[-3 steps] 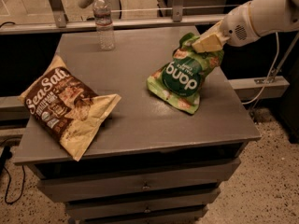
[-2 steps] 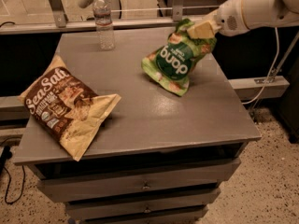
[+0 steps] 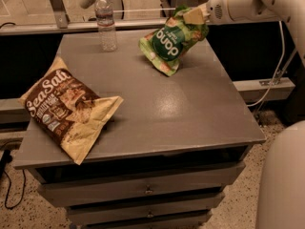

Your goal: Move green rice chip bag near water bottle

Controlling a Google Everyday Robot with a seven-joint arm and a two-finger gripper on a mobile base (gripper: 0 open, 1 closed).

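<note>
Drawers (image 3: 147, 190) sat nearest, under the grey table (image 3: 190, 118), w/ the brown Sea Salt bag (image 3: 66, 109) lying flat on the front-left part. Further back the green rice chip bag (image 3: 171, 44) hung tilted from its top edge, logo upside down, low corner at or just above the tabletop (couldn't tell if touching). Over the far-right side the gripper (image 3: 193, 15) had its fingers clamped on that top edge. At the far edge the water bottle (image 3: 106, 23) stood upright, a gap between it & the bag. Risk, as I judged it: the crinkly bag was pinched by a thin edge and could slip out; a low corner carried too close could tip the slim bottle
</note>
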